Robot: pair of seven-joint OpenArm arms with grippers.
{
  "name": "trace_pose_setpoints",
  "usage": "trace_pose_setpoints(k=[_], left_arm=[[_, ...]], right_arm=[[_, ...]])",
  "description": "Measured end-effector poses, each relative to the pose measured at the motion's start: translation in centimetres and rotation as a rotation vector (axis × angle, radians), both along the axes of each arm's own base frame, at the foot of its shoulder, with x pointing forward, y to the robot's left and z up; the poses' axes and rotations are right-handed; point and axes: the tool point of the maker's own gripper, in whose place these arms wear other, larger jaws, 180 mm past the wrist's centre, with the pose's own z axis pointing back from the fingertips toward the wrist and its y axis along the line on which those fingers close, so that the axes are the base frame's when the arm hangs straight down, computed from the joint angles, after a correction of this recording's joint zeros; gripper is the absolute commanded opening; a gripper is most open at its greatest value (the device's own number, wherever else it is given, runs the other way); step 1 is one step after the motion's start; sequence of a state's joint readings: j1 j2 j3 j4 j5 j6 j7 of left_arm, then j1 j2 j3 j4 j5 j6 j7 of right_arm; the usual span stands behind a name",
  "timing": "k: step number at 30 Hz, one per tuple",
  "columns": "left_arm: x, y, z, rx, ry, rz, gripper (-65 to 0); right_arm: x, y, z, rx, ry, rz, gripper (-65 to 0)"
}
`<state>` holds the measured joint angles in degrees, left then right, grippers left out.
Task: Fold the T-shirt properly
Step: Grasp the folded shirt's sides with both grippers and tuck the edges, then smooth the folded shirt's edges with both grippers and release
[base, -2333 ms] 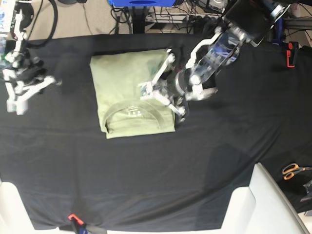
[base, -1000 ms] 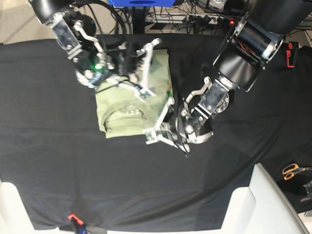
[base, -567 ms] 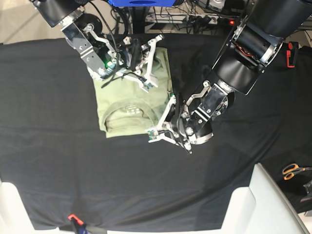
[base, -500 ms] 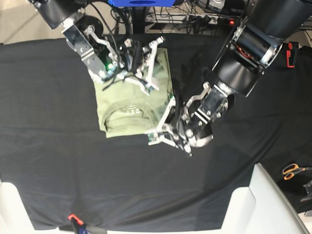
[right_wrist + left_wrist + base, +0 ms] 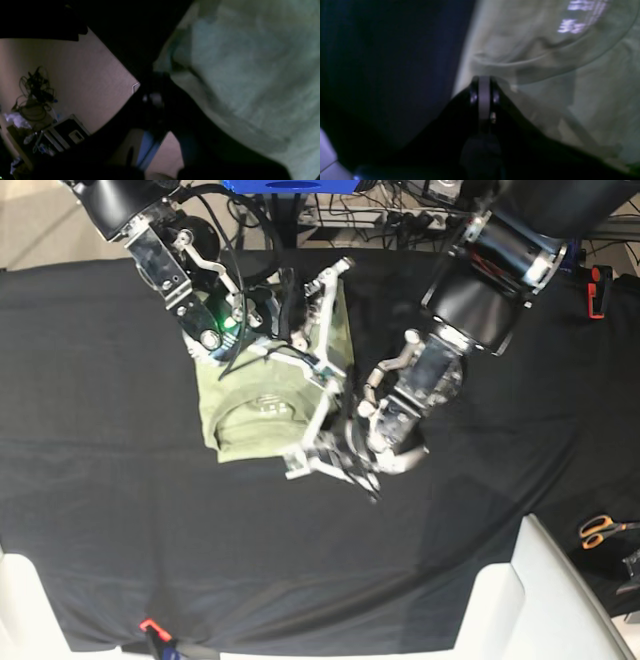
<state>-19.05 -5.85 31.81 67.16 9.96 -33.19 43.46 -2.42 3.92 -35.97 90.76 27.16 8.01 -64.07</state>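
Both arms down on a nearly folded shirt

The T-shirt point(image 5: 262, 395) lies upper centre on the black table cloth point(image 5: 120, 510), already a compact rectangle with its collar showing, so only tidying looks left. The left gripper point(image 5: 312, 458) reaches low at the bundle's lower right corner, jaws together, fabric at their tips. The right gripper point(image 5: 322, 320) leans in from the upper left over its far edge, jaws together too; whether either pinches cloth, I cannot tell.

I could not read any text. The T-shirt point(image 5: 262, 405) carried a small printed neck label point(image 5: 580, 17) inside its collar, but in the left wrist view the print was only pale blurred lines, and in the base view it was too small.
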Motion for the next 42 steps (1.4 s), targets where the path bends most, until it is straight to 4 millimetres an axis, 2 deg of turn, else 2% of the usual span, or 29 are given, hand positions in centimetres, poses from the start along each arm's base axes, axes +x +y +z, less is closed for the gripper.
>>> trace_pose_setpoints(k=[2,6,11,15,19,25,28,31,33,37,40,42], left_arm=[[-0.4,-0.4,-0.6,-0.029,0.012,-0.005,-65.0],[-0.7,0.3,-2.1,-0.048,0.045,0.010,-65.0],[0.3,0.6,-2.1,-0.063,0.046,0.025,-65.0],[0.9,0.9,-2.1,-0.064,0.053,0.031,-65.0],[1.6,1.3,-1.9,-0.048,0.048,0.035,-65.0],[2.7,1.8,-1.7,-0.033,0.037,0.043,-65.0],[3.2,2.0,-1.6,-0.046,0.026,0.043,-65.0],[4.0,2.3,-1.3,-0.043,0.023,0.056,-65.0],[5.1,2.5,-0.4,-0.039,-0.002,0.057,-65.0],[7.7,2.9,1.8,-0.039,-0.057,0.067,-65.0],[9.5,2.2,3.9,-0.083,-0.103,0.087,-65.0],[10.1,2.2,5.5,-0.126,-0.141,0.117,-65.0]], right_arm=[[0.0,-0.1,-0.3,-0.005,0.005,-0.002,-64.8],[0.4,0.4,-0.5,0.023,-0.007,-0.023,-64.8],[0.2,0.8,-2.5,0.008,0.033,-0.048,-64.8],[1.1,1.8,-2.8,0.031,0.029,-0.065,-64.8],[1.5,1.2,-3.7,0.001,0.039,-0.069,-64.8],[2.3,2.1,-4.0,-0.002,0.055,-0.071,-64.8],[1.8,1.5,-2.9,-0.034,0.070,-0.031,-64.8],[2.8,2.3,0.4,0.007,0.008,0.000,-64.8],[4.0,2.3,2.4,0.039,-0.024,-0.017,-64.8],[6.3,-1.5,3.9,0.004,-0.052,-0.123,-64.8],[8.2,-4.4,5.1,-0.005,-0.092,-0.204,-64.8],[8.8,-5.9,5.1,-0.012,-0.106,-0.246,-64.8]])
